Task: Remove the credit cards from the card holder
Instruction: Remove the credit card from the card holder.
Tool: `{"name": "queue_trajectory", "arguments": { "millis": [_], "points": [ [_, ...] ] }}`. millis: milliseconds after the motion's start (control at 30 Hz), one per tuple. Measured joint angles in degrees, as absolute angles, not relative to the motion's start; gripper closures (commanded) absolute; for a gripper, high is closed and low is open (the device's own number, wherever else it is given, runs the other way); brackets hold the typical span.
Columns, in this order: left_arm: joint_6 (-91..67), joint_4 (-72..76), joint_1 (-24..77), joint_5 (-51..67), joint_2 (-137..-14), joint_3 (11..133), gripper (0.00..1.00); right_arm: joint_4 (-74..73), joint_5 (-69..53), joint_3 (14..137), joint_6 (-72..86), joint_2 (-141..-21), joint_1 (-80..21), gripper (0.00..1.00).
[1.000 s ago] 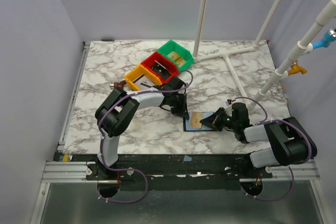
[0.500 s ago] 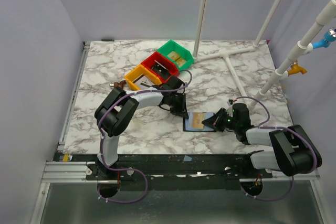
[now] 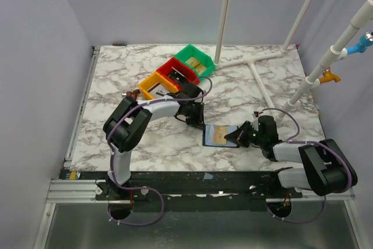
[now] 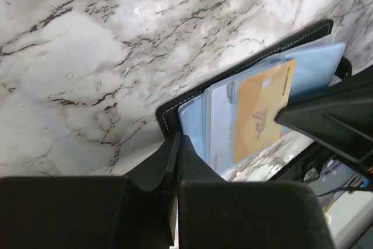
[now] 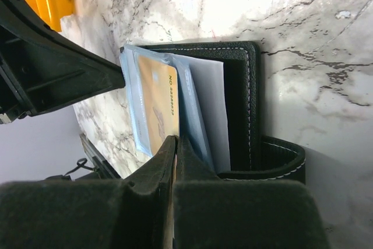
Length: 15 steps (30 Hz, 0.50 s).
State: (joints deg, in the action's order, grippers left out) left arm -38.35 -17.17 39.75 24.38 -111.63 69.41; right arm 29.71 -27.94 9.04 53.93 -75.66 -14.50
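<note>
Left of centre on marble worktop [image 3: 111, 80]: left hand [image 4: 178, 138] clenched, nothing between fingers, tips down at left edge of card holder [image 5: 242, 109], touching or just beside black rim. Between both hands: card holder lying open and flat, bluish sleeves up. Tan-gold card [image 5: 156, 106] sticking partway out of sleeve; pale whitish card [image 5: 207, 109] beside it, nearer black cover. Right side: right hand [image 5: 176, 139] clenched, tips meeting tan-gold card's edge; whether card is actually pinched, cannot tell.
</note>
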Motion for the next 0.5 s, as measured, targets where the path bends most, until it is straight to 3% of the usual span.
{"name": "queue_trajectory", "arguments": {
  "millis": [333, 500],
  "points": [
    [-34.65, -24.8, 40.97, 19.97, -111.55, 73.63, 0.98, 27.92, -26.79, 9.04, 53.91, -74.91, -14.5, 0.99],
    [-34.54, -25.61, 43.59, 19.99, -111.55, 75.85, 0.9, 27.27, -26.48, 9.1, 53.91, -74.54, -14.5, 0.99]
  ]
}}
